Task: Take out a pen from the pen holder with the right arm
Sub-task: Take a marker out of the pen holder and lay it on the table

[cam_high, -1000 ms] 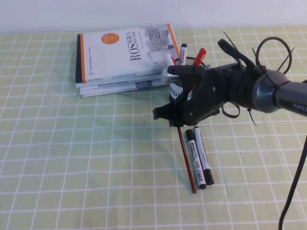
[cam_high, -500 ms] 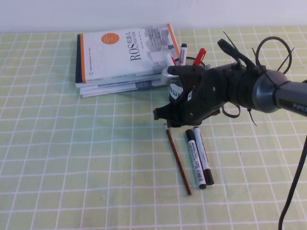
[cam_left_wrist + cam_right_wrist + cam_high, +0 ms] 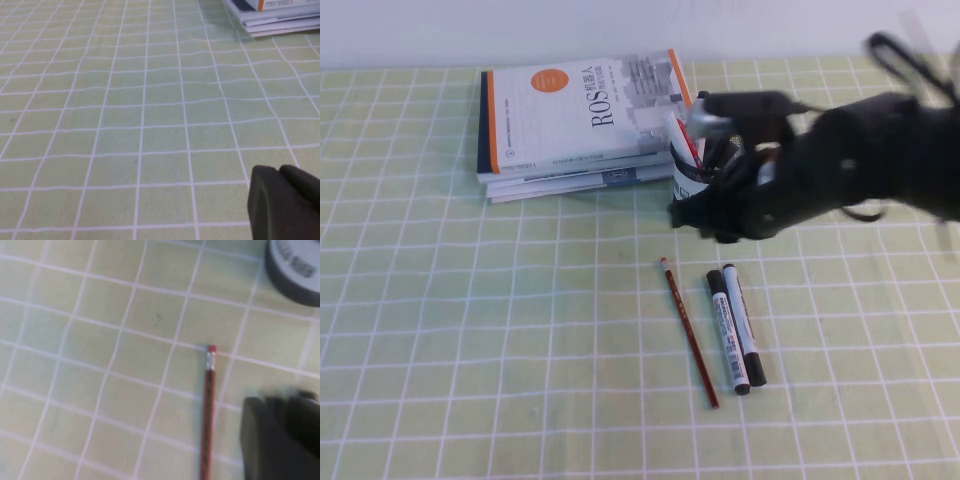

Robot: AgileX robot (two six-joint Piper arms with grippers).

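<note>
High view: right pincer by pen holder, left pincer above tablecloth; grips cannot be told.

The top book, at the far edge of the table, shows "ROS" in large dark letters on its white cover, beside Chinese characters too small to read. Dark print on the holder and on the markers is illegible.
</note>
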